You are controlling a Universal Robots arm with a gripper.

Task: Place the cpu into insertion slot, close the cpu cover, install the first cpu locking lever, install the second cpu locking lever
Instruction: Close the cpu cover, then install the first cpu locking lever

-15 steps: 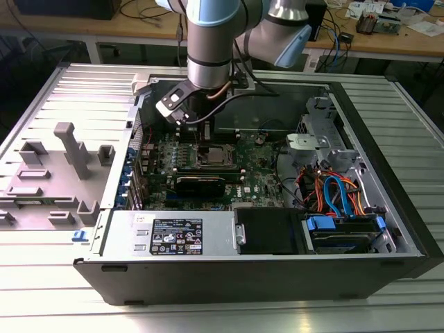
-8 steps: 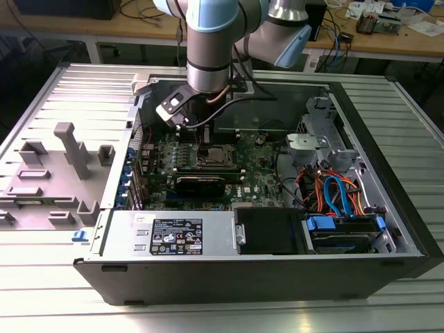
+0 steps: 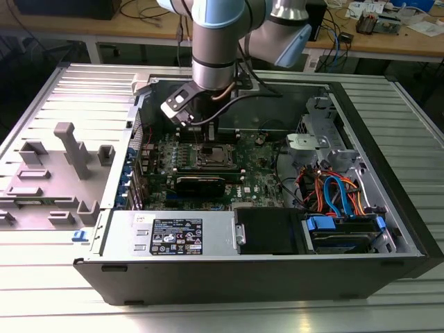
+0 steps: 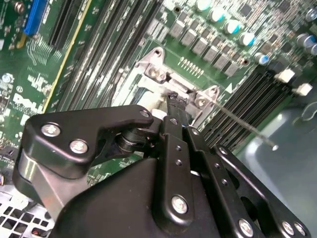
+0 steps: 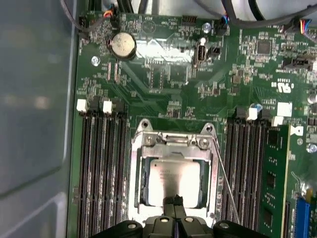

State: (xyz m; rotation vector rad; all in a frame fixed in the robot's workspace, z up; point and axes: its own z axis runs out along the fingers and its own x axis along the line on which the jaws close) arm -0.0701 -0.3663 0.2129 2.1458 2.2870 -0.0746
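End effector [image 5: 174, 200], clenched on nothing, apparently presses the cpu cover [image 5: 140, 173] flat over the seated cpu [image 5: 174, 178]; one locking lever [image 5: 227, 183] stands unlatched.

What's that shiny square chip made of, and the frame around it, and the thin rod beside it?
The cpu seems topped with matte metal: silvery-grey, with a dull glare. The cpu cover looks like stamped sheet metal, bright and folded at its edges. The thin rod looks like bare steel wire, though the exact metals cannot be told.

metal table [image 3: 409, 305] bears open computer case [image 3: 277, 277]
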